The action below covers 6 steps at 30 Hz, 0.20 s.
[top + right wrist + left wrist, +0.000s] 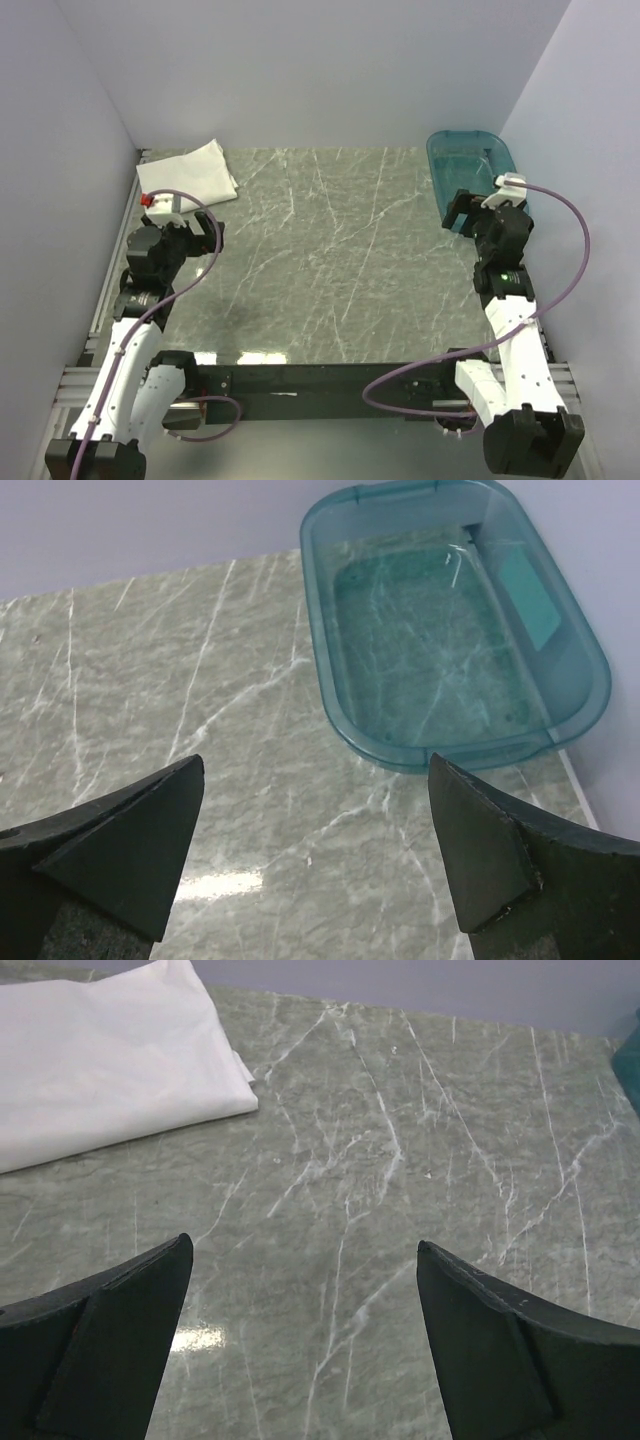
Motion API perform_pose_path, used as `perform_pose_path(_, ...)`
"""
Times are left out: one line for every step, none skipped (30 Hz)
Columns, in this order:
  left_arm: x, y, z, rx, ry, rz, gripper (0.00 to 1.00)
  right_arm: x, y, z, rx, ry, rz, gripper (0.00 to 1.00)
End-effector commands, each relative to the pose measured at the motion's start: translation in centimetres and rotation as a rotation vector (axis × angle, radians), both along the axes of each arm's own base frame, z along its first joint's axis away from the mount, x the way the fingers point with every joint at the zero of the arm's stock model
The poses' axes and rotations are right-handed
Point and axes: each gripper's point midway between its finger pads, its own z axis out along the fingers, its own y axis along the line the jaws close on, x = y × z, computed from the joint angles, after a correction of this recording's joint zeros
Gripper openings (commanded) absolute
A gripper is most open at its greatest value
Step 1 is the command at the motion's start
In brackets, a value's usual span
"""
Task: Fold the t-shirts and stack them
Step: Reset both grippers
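Top external view showed one white t-shirt [188,172] lying folded into a rough rectangle on the green marbled counter [330,250]. It lay well apart from the teal basin [468,165], about level with it, on the opposite side of the counter's far edge. Only plain white cloth faced up, with a soft crease along the side turned toward the basin. The basin itself sat lengthwise by the right wall, and the marble veins showed through its translucent floor.

The left fingers [212,232] hung on the side away from the basin, just beside the t-shirt's near edge and apart from the cloth. They were spread wide and held nothing. In the left wrist view bare counter filled the gap between them, the t-shirt's folded corner lay up and to the left, and a sliver of the basin's teal showed at the right edge.

The right fingers [458,210] hovered at the basin's near rim, overlapping it from above. The right wrist view placed the rim ahead of the tips and apart from them. These fingers were also spread wide, with only counter between them and nothing gripped. A purple cable looped from each arm, on the side of the basin nearer the arm bases.
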Motion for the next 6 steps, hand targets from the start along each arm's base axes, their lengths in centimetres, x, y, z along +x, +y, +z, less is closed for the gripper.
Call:
perform_pose_path(0.05, 0.32, 2.26, 0.023, -0.066, 0.011, 1.0, 0.02, 0.0, 1.73, 0.025, -0.071, 0.021, 0.99)
perform_pose_path(0.07, 0.32, 2.29, 0.023, -0.066, 0.011, 0.99, 0.05, -0.14, 1.8, 0.023, -0.076, 0.015, 0.99)
perform_pose_path(0.08, 0.35, 2.29, 0.024, -0.066, 0.012, 0.99, 0.1, -0.25, 1.51, 0.022, -0.068, 0.011, 0.99)
perform_pose_path(0.09, 0.35, 2.28, 0.025, -0.065, 0.012, 0.99, 0.07, -0.38, 1.63, 0.017, -0.071, 0.007, 0.99)
perform_pose_path(0.09, 0.35, 2.21, 0.025, -0.064, 0.012, 0.99, 0.11, -0.53, 1.65, 0.013, -0.072, 0.001, 0.99)
perform_pose_path(0.11, 0.35, 2.16, 0.025, -0.062, 0.012, 0.99, 0.13, -0.91, 1.52, 0.009, -0.069, -0.017, 0.99)
